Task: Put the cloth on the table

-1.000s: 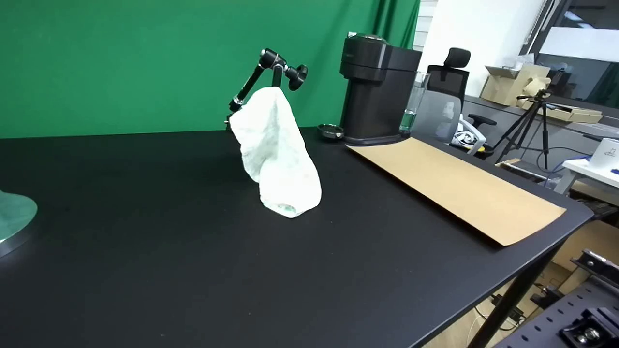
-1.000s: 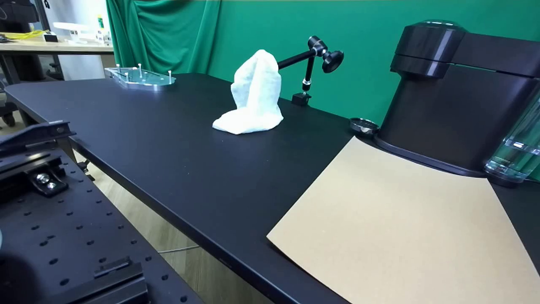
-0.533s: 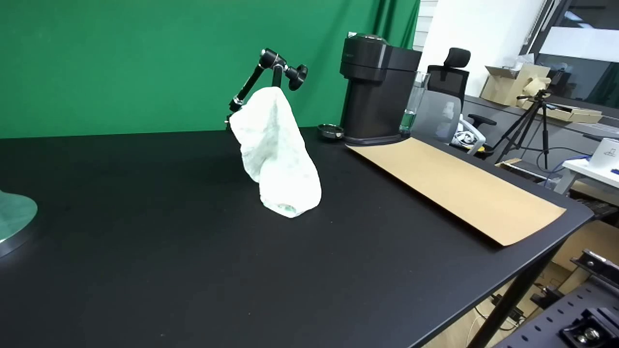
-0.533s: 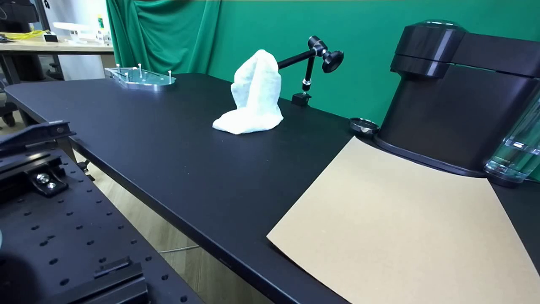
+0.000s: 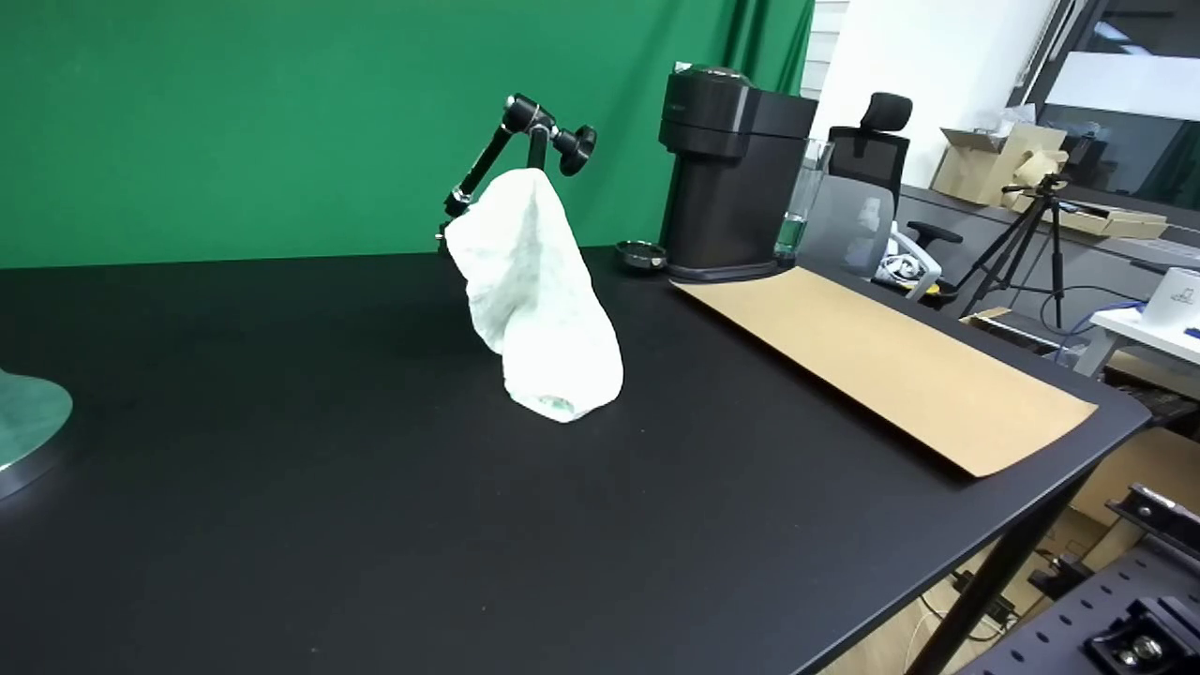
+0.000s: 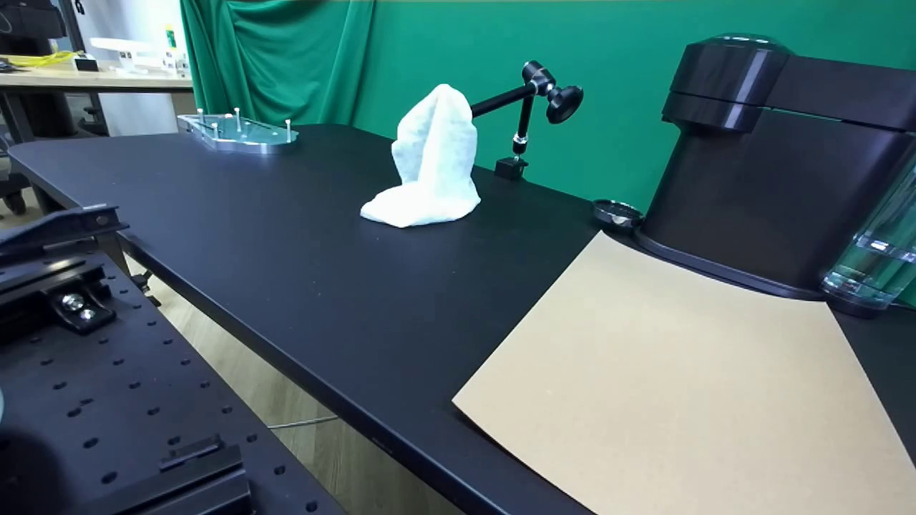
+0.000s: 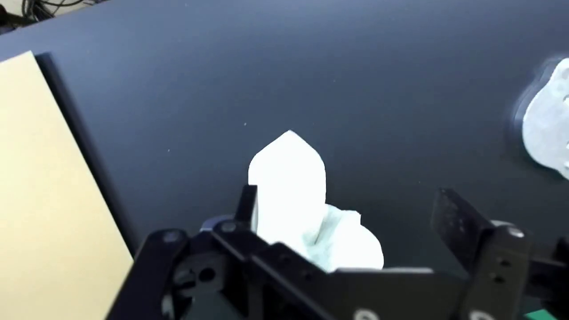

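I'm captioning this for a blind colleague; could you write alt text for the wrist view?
A bunched white cloth rests on a dark table, seen in the gap of a wide-open black pincer at the bottom. A tan sheet lies along the left, and a pale object is cut off by the right edge.

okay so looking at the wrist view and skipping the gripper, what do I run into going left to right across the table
From left to right: tan sheet, cut off at the picture's edge → white cloth → pale plate, also cut off.
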